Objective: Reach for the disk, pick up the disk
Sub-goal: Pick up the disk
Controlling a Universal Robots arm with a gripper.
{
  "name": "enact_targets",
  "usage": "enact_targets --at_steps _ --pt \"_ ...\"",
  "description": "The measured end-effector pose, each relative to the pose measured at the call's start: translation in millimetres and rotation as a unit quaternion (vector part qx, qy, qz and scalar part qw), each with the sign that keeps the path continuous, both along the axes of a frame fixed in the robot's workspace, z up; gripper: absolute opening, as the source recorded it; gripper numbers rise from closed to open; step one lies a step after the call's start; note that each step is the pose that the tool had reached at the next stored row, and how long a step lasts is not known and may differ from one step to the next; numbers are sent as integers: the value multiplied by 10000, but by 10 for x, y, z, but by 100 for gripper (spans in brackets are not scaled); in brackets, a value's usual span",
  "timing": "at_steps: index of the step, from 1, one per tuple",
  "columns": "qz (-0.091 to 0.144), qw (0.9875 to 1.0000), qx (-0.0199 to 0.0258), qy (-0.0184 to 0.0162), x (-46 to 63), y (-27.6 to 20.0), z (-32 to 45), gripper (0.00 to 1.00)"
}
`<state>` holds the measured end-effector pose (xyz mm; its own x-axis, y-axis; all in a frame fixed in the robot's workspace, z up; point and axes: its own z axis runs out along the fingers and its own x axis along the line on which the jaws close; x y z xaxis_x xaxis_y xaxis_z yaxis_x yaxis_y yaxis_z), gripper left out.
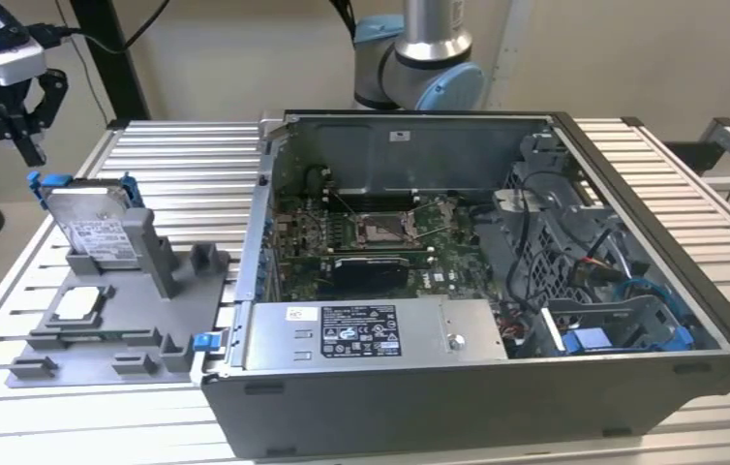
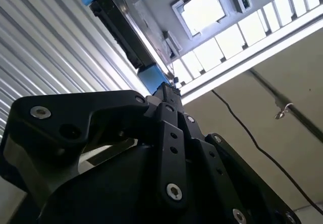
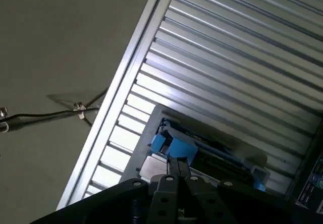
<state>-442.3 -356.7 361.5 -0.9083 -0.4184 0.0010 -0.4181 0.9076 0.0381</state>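
Note:
The disk (image 1: 91,228) stands upright on edge in a slot of a grey holder (image 1: 145,281) at the exterior view's left; it is silver-grey with a white label and a blue frame. My gripper (image 1: 32,147) hangs a short way above its top blue corner, apart from it, with the fingers shut together and nothing in them. In both wrist views the black fingertips meet just in front of the disk's blue corner: disk (image 2: 126,27) with gripper (image 2: 169,90), and disk (image 3: 217,151) with gripper (image 3: 176,164).
A small square silver chip (image 1: 77,305) lies in the holder's tray below the disk, also seen as chip (image 2: 203,9). An open computer case (image 1: 469,291) takes up the slatted table's (image 1: 184,165) middle and the exterior view's right. The arm's base (image 1: 417,58) stands behind it.

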Motion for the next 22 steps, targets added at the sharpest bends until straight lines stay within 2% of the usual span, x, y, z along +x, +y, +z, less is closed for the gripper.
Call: enact_targets --at_steps 3,6,11,16,22 --pt "219 9998 0 0 0 0 0 0" --pt "463 9989 0 0 0 0 0 0" --pt "874 9962 0 0 0 -1 0 0" --pt "1272 9919 0 0 0 -1 0 0" --pt "1739 9848 0 0 -1 -1 0 0"
